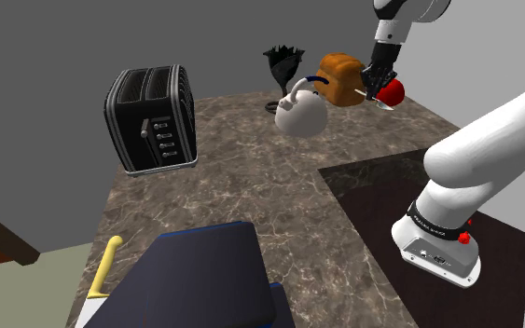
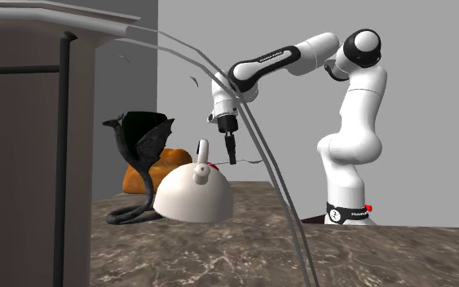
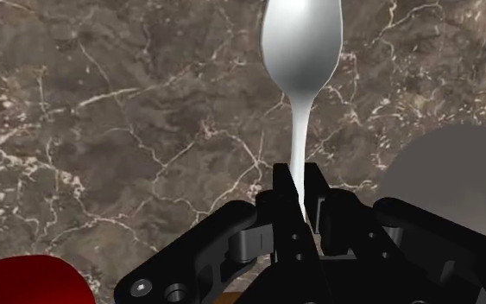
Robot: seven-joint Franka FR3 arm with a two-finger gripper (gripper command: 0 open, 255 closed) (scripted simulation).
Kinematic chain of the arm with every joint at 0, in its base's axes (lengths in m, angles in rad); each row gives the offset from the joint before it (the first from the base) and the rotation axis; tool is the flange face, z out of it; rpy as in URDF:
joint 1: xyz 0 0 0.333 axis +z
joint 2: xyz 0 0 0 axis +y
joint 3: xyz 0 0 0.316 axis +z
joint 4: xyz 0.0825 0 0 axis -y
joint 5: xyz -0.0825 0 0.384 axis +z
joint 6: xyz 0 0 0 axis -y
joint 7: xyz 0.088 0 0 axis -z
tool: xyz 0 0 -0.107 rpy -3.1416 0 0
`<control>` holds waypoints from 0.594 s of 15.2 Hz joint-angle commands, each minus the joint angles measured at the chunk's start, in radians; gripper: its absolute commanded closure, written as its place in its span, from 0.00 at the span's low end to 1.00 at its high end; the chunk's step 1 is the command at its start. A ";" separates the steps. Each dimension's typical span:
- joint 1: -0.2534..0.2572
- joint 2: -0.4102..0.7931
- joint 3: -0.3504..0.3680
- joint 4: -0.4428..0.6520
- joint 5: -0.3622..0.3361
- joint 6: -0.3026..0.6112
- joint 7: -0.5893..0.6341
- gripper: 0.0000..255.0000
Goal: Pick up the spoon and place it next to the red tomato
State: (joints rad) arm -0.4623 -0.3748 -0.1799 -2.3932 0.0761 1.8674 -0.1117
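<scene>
My black gripper is shut on the handle of a pale, glossy spoon, whose bowl sticks out beyond the fingertips over the brown marble counter. A piece of the red tomato shows close beside the hand. In the shoulder view the gripper hangs above the counter's far right corner, right beside the tomato, and the spoon pokes out below it. From the second exterior view the gripper points down behind the kettle, the spoon held off the surface.
A white kettle, a bread loaf and a black winged figure stand at the back near the tomato. At the shoulder view's left is a black toaster. A yellow-handled knife and a dark blue object lie in front.
</scene>
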 commanded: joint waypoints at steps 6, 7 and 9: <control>0.001 0.035 -0.006 -0.068 0.006 0.102 -0.017 1.00; 0.001 0.041 -0.006 -0.076 0.008 0.117 -0.019 1.00; 0.002 0.055 -0.008 -0.093 0.010 0.146 -0.024 1.00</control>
State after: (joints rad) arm -0.4602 -0.3234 -0.1874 -2.4751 0.0855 1.9986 -0.1340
